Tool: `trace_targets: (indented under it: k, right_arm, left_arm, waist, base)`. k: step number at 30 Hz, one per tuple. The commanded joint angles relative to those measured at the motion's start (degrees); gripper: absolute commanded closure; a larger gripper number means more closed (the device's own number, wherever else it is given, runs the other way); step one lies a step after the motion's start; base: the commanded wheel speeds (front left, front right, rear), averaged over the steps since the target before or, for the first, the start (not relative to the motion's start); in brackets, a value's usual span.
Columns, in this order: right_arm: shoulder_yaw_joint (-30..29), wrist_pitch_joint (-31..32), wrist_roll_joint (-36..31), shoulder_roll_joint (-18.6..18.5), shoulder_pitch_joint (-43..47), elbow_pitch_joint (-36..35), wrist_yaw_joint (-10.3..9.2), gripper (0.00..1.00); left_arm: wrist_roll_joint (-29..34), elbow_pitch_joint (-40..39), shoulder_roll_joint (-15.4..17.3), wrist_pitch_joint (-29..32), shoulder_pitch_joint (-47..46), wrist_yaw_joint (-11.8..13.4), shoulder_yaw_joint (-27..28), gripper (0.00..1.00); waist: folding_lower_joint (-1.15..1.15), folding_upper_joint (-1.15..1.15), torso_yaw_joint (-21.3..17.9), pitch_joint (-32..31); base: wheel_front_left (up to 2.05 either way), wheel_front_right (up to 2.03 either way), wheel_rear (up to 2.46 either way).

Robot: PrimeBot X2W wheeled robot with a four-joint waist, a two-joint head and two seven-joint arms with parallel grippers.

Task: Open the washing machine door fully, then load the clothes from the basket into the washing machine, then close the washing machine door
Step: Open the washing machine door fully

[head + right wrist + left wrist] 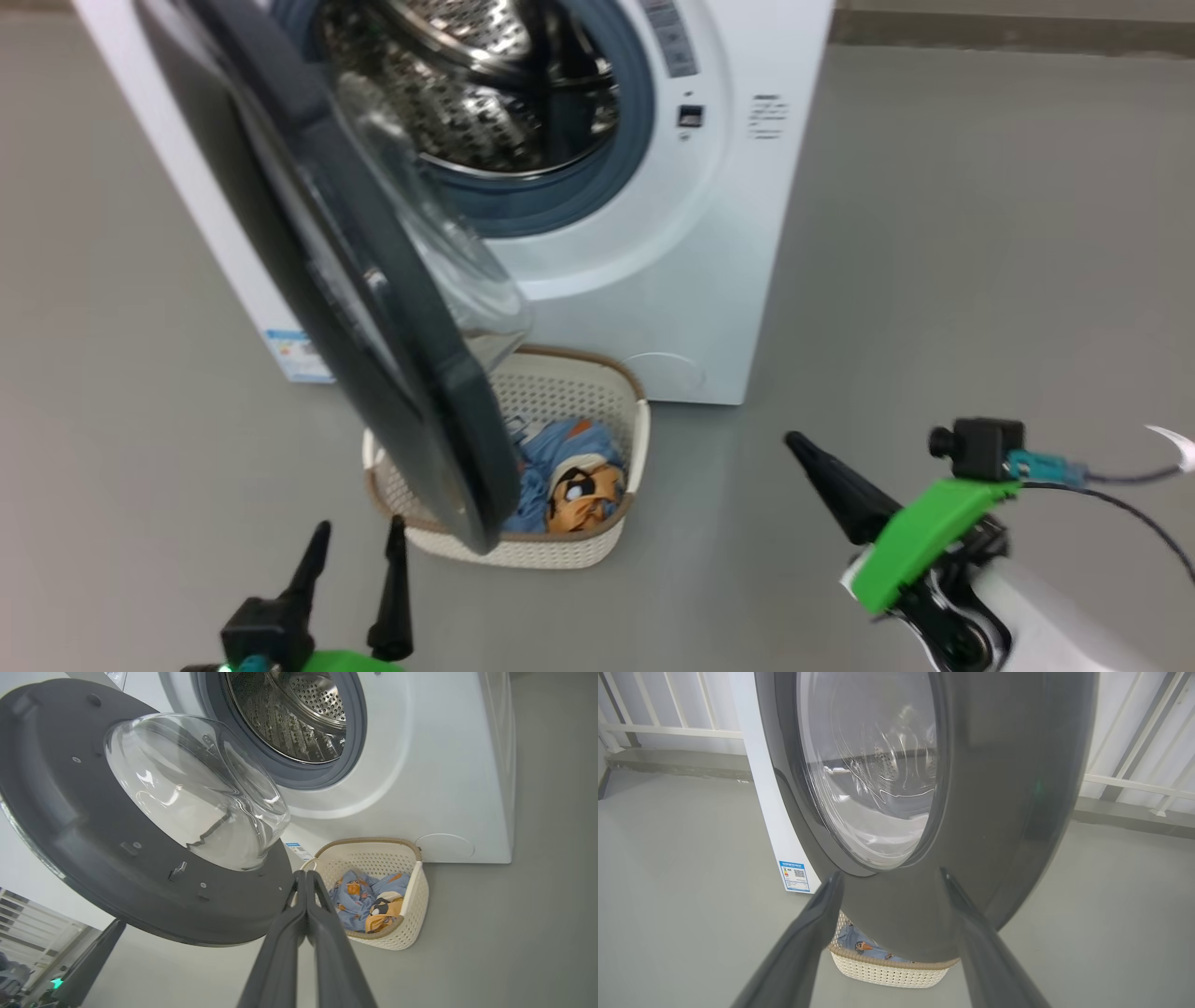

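Observation:
The white washing machine [644, 243] stands with its steel drum [485, 84] exposed. Its door [373, 308], black-rimmed with a bulging glass bowl [196, 788], swings out toward me, part-way open over the basket. The cream basket [597, 411] sits on the floor before the machine and holds blue and orange clothes [569, 481]. My left gripper [359, 555] is open at the lower left, just in front of the door's outer face [994, 812], fingers apart, holding nothing. My right gripper [798, 443] is shut and empty at the lower right; its tips [306, 877] point toward the door's lower edge and the basket [402, 933].
Grey floor [980, 280] spreads around the machine, with open room to the right. A blue label sticker [299, 355] sits low on the machine's left side. White railings [668, 723] and a low kerb run behind.

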Motion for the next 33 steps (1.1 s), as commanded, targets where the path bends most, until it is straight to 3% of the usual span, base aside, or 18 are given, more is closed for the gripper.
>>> trace_targets:
  k: [1,5,9,17,25,26,28,29,33]
  right_arm:
    - [0.9,-3.2,-3.2,-1.0,0.7,-0.9,0.1,1.0]
    - [0.6,-8.8,-13.7,-2.8,2.6,0.9,0.1,1.0]
    - [-4.8,-9.5,-23.7,-2.2,4.9,-0.2,0.1,1.0]
    - [-19.7,-9.5,-43.1,2.8,14.2,-10.2,0.1,1.0]
    - [-30.3,-9.5,-52.5,9.4,21.6,-15.8,0.1,1.0]
    - [-31.1,-9.5,-53.1,10.0,22.2,-16.2,0.1,0.95]
    - [-33.0,-9.5,-54.6,11.3,23.0,-16.8,0.1,0.44]
    - [-33.9,-9.5,-55.1,12.0,23.3,-17.0,0.1,0.0]
    - [-35.0,-9.5,-56.4,13.4,23.8,-17.2,0.1,0.0]
  left_arm:
    - [0.7,-1.5,0.6,-0.5,-0.5,-0.6,2.7,0.0]
    - [1.4,-2.0,0.6,-0.5,0.9,-1.0,5.2,0.0]
    - [1.7,-2.7,0.6,-0.5,1.7,-1.2,7.7,0.0]
    - [2.0,-3.4,0.6,-0.5,2.5,-1.8,10.5,0.0]
    - [2.3,-3.5,0.6,-0.5,3.0,-1.8,10.7,0.0]
    - [2.3,-3.5,0.6,-0.5,3.0,-1.8,10.6,0.0]
    - [2.3,-3.3,0.6,-0.5,3.0,-1.9,10.6,0.0]
    - [2.3,-3.3,0.6,-0.5,3.0,-1.9,10.5,0.0]
    - [2.3,-3.1,0.6,-0.5,3.1,-1.9,10.4,0.0]
  waist:
    - [0.0,0.0,-3.1,-2.0]
    - [0.0,0.0,-5.5,-2.8]
    - [0.0,0.0,-7.5,-2.9]
    - [0.0,0.0,-9.3,-2.9]
    - [0.0,0.0,-9.6,-3.0]
    - [0.0,0.0,-9.6,-3.0]
    - [0.0,0.0,-9.7,-2.9]
    - [0.0,0.0,-9.7,-2.9]
    - [0.0,0.0,-9.9,-2.9]
  base:
    - [0.0,0.0,0.0]
    - [0.0,0.0,0.0]
    - [0.0,0.0,0.0]
    - [0.0,0.0,0.0]
    - [0.0,0.0,0.0]
    - [0.0,0.0,0.0]
    - [0.0,0.0,0.0]
    - [0.0,0.0,0.0]
    - [0.0,0.0,0.0]
